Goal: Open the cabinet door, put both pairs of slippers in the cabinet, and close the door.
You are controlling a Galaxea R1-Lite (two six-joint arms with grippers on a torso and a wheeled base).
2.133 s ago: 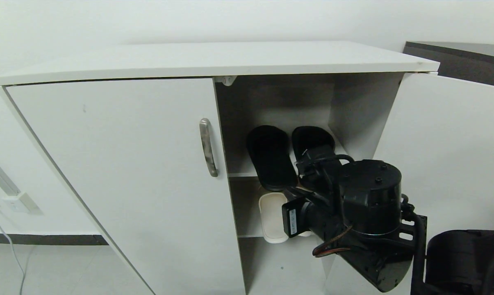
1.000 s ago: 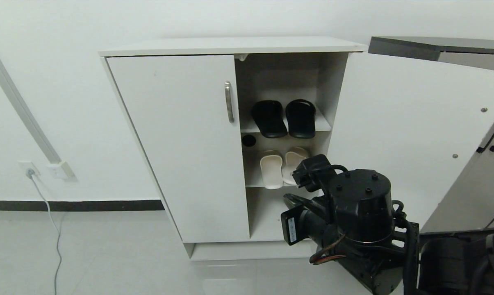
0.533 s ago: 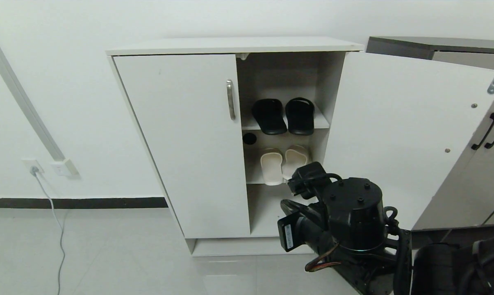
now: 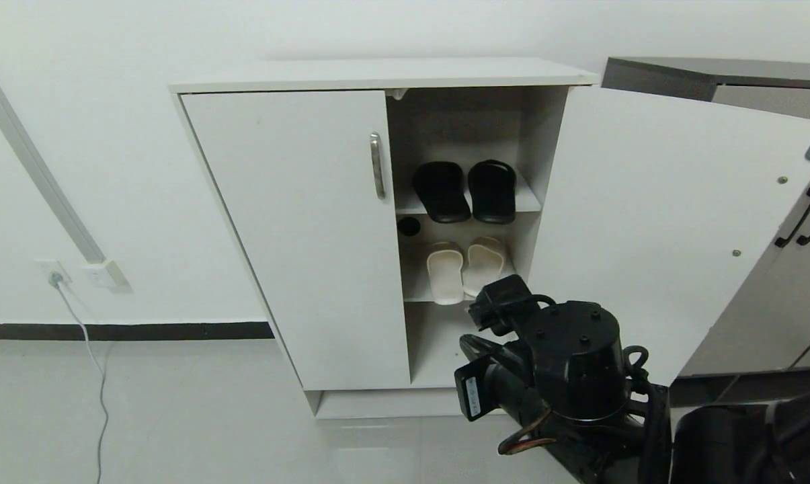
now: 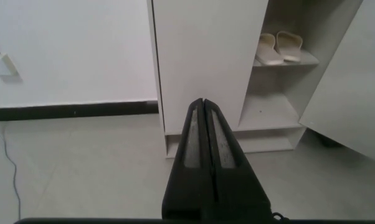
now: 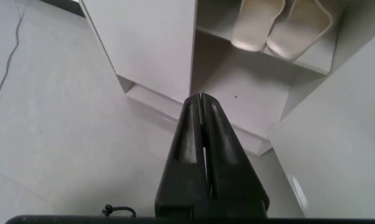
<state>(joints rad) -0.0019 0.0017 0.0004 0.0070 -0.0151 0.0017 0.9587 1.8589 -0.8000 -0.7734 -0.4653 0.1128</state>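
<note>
Right claw [image 6: 202, 98] beside open door [image 4: 660, 222], grey cabinet [image 4: 774, 302] behind

The left gripper [image 5: 203, 107] has both fingers [image 5: 192, 140] brought together along their full length, pad face against pad face, so the jaws are closed on each other. The right gripper [image 6: 202, 101] is in the same state: its fingers [image 6: 189, 140] meet at the tips, with a thin slit of light between the jaws just behind the tips. In the head view the right arm [image 4: 575, 363] sits low, with its cylindrical joint housing end-up.
</note>
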